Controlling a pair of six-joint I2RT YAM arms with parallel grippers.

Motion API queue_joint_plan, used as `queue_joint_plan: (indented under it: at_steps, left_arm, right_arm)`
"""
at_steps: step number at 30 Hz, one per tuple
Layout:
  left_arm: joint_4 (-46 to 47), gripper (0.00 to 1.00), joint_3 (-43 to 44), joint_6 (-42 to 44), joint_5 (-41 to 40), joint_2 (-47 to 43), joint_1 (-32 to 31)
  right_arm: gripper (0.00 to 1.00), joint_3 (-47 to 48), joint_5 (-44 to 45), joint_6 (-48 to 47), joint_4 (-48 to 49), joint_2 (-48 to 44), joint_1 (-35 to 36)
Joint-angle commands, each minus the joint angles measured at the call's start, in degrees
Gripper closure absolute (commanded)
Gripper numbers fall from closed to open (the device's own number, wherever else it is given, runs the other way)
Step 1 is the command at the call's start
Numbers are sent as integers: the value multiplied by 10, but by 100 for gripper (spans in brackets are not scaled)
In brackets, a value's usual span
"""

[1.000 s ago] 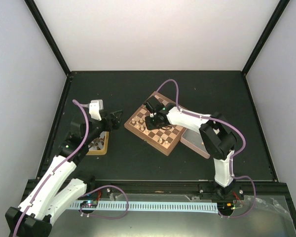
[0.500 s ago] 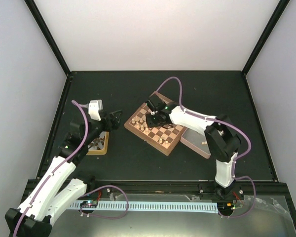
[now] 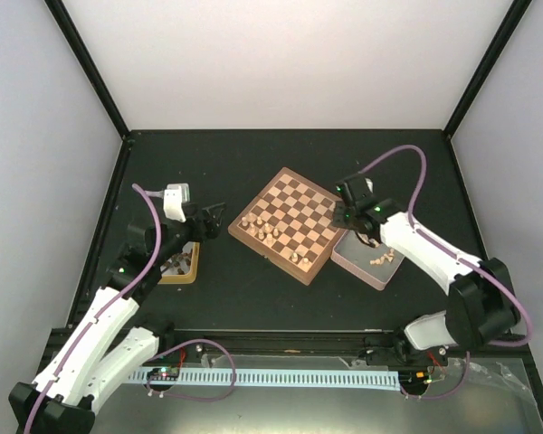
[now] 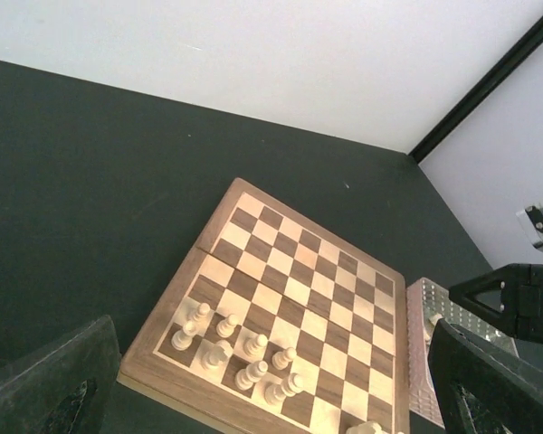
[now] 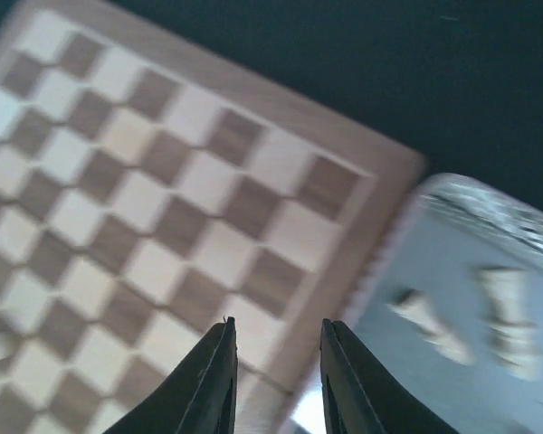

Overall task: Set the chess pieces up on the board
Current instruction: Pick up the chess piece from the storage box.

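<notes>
Chess pieces (image 3: 267,233) are grouped at the board's (image 3: 299,206) near-left edge; left hand (image 3: 213,214) is spread wide, right hand (image 5: 278,325) slightly parted, both empty.

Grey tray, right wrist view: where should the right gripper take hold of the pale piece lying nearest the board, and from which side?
Probably across its slim middle, straight down from above, the right gripper turned across its long axis. The pale piece seems to lie on its side on the grey tray floor, leaving only its top free. Blur hides finer shape.
</notes>
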Motion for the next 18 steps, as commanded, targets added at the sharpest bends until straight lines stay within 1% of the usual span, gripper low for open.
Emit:
queue_joint_plan:
  at_steps: [1,4,7,11,15,18]
  left_arm:
    - [25,5,0,8,40,2,4]
    - [42,5,-2,0,57,9,4]
    - [47,5,0,-6,83,17,3]
    - [45,5,3,-13,98,20,3]
    - [33,5,5,-18,98,15,3]
    - [30,5,2,-21,96,13,3]
  right_arm:
    - [74,-65,74,11,-21,-45,-50]
    - [74,-105,81,9,-15,-58,-89]
    - [73,-130,55,-2,13,-53,-128]
    - [72,-122,9,-21,39,-6,-164]
    - [72,-107,-2,-32,50,37,-181]
    - [72,-108,-7,-41,62,51,-191]
